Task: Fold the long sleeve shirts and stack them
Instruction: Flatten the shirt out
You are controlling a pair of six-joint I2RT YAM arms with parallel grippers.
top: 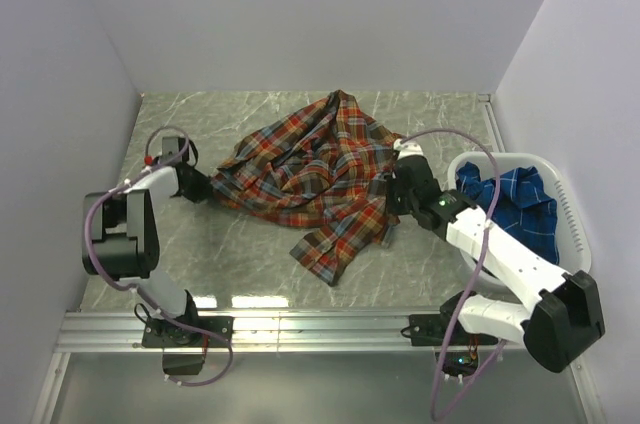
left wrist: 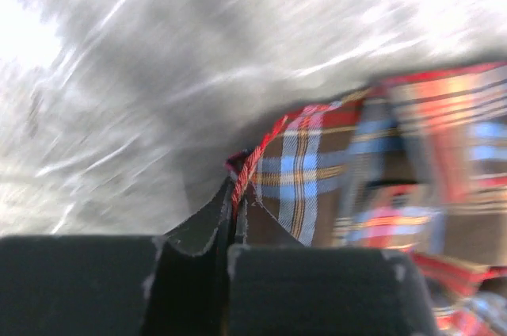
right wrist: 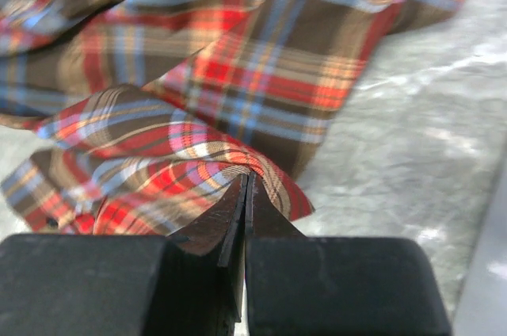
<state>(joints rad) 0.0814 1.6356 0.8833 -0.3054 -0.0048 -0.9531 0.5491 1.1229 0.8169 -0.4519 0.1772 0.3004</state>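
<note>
Arms (top: pixel 500 249) low, outstretched; fingers (right wrist: pixel 210 233) seemingly pinch red shirt (top: pixel 320 169).

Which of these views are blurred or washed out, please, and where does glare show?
Left wrist view: motion-smeared, the soft red-orange plaid shirt streaked, the grey marbled table blown out white at top corners. Right wrist view: shirt crisp mid-frame, softer toward the top. Top external view: sharp, with glare patches on the table's near edge.

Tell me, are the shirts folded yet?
Not yet. Nothing looks folded: the red plaid shirt lies crumpled on the table, and the blue shirt sits in the white basket. The left jaws and right jaws are pinching the red shirt's edges. Folding both and stacking remain.
</note>
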